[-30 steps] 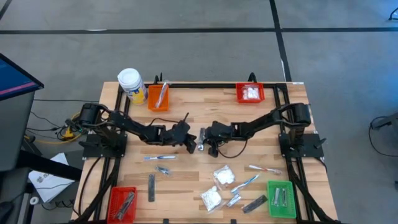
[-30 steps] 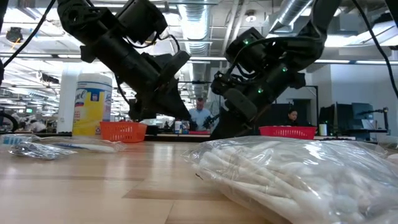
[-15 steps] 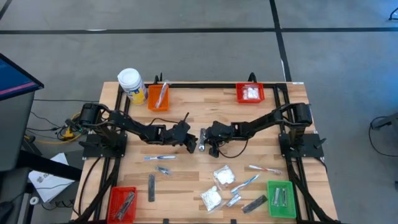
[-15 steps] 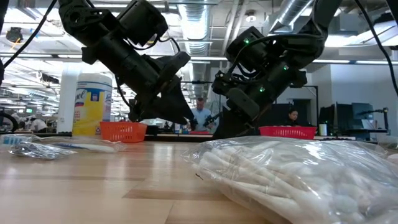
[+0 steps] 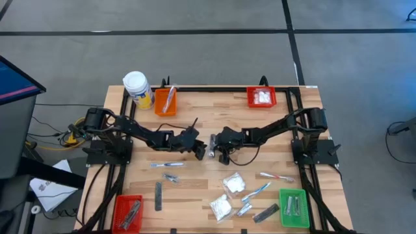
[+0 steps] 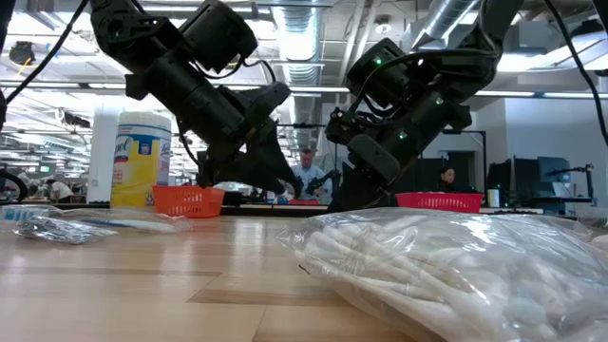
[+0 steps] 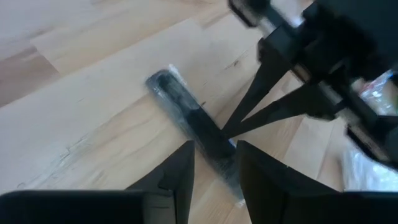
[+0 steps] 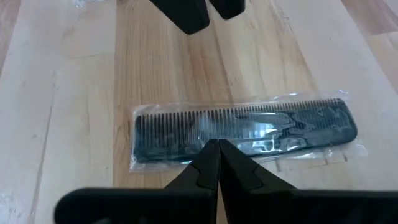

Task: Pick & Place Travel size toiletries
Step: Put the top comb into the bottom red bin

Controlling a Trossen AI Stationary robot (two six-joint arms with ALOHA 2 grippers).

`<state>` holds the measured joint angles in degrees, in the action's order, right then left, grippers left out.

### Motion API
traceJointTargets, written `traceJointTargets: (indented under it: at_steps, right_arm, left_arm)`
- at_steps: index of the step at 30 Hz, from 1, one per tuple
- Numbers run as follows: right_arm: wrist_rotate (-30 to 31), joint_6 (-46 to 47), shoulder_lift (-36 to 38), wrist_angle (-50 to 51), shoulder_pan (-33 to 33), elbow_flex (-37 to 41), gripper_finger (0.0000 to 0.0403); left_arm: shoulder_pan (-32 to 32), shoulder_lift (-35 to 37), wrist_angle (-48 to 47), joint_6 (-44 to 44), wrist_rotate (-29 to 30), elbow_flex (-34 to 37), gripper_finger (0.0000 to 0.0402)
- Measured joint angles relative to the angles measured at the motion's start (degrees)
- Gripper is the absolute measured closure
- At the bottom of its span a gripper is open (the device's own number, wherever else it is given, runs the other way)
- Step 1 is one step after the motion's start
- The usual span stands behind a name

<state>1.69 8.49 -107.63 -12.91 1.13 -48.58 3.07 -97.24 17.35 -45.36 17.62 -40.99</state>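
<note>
A dark comb in a clear wrapper (image 8: 245, 127) lies flat on the wooden table's middle (image 5: 211, 142). My two grippers meet over it. My left gripper (image 7: 214, 145) is open. Its fingers point toward one end of the comb (image 7: 219, 158) from above, still short of it. My right gripper (image 8: 214, 144) is shut, its tips on the comb's middle. Other toiletries lie nearer the front edge: white packets (image 5: 234, 184), toothbrushes (image 5: 168, 164) and dark bars (image 5: 158, 195). My right gripper sets its shut fingertips (image 7: 225, 129) on the comb's toothless long edge (image 8: 186, 152), about halfway along. The fingers slant down from the table's right side and lie across the comb. The comb stays flat on the table. Whether the tips pinch the wrapper film does not show.
An orange bin (image 5: 165, 101) and a yellow jar (image 5: 136, 88) stand at the far left, a red bin (image 5: 261, 97) at the far right. A red bin (image 5: 128, 212) sits at the near left, a green bin (image 5: 294, 208) at the near right. A puffy packet (image 6: 456, 266) fills the low view's foreground.
In the low view my left gripper's fingers have spread apart over the comb. Both arms have stayed in place, and the comb has not moved.
</note>
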Motion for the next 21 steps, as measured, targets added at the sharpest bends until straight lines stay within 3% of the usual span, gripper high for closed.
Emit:
traceJointTargets:
  at_steps: [13,21]
  right_arm:
    - [0.69,0.66,-0.33,1.56,0.91,-0.11,0.0403]
    - [1.57,1.60,-3.56,-1.00,0.46,-0.14,0.0403]
  left_arm:
    - [-0.63,-10.10,0.36,1.66,-5.04,-8.19,0.0288]
    - [-0.59,-8.35,-1.30,2.01,-4.10,-7.98,0.0288]
